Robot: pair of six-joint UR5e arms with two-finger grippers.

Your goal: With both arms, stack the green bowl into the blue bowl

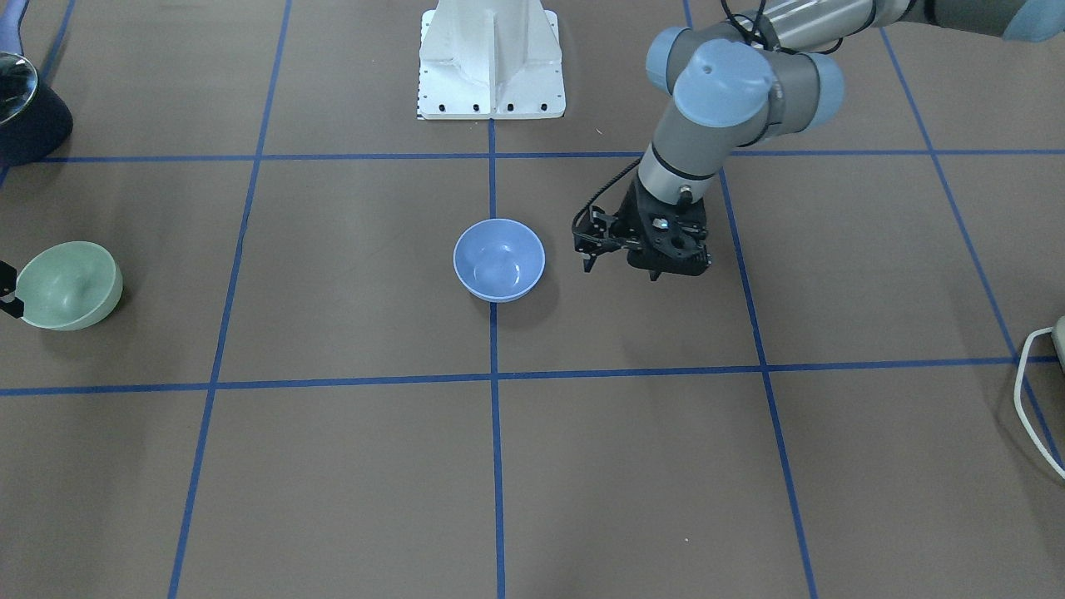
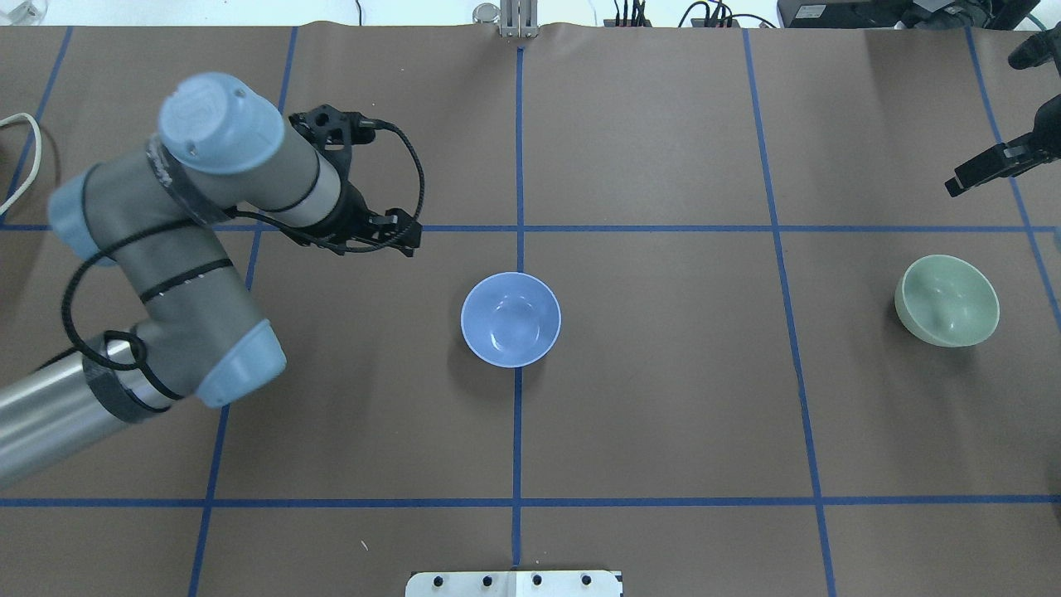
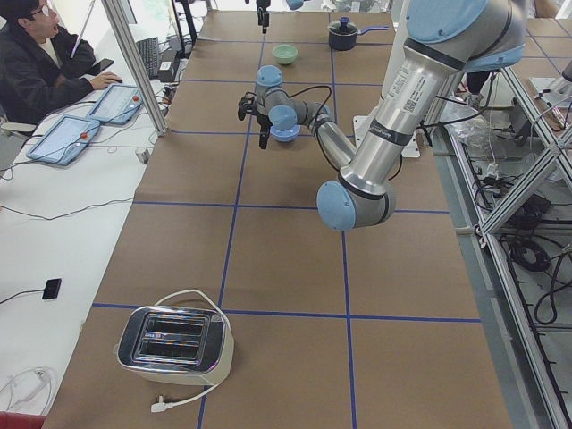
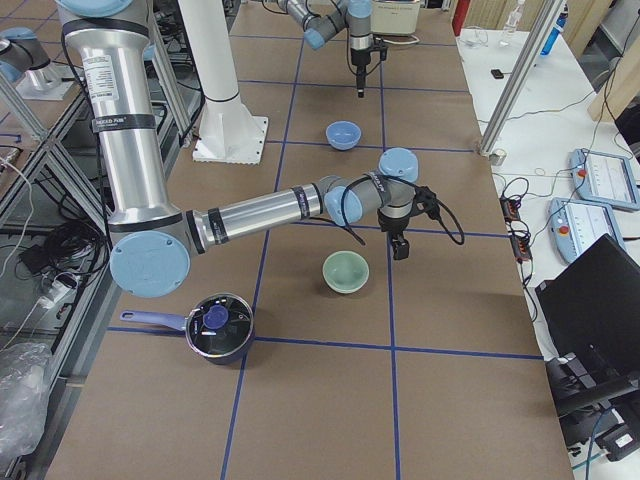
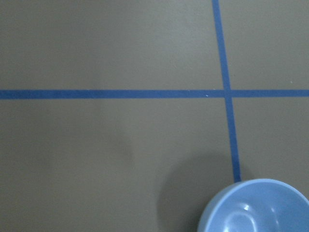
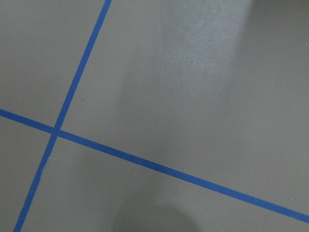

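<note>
Blue bowl (image 2: 511,319) is sitting upright mid-worktop (image 2: 663,398), on a blue tape line (image 2: 517,166). Left end effector (image 2: 404,235) is hovering near it on the robot's left side, gripping nothing; the fingers are fully parted. Green bowl (image 2: 947,300) is resting well apart from the blue bowl, toward the robot's right. Right end effector (image 2: 960,182) is hanging near the green bowl, gripping nothing; cannot tell its opening.
</note>
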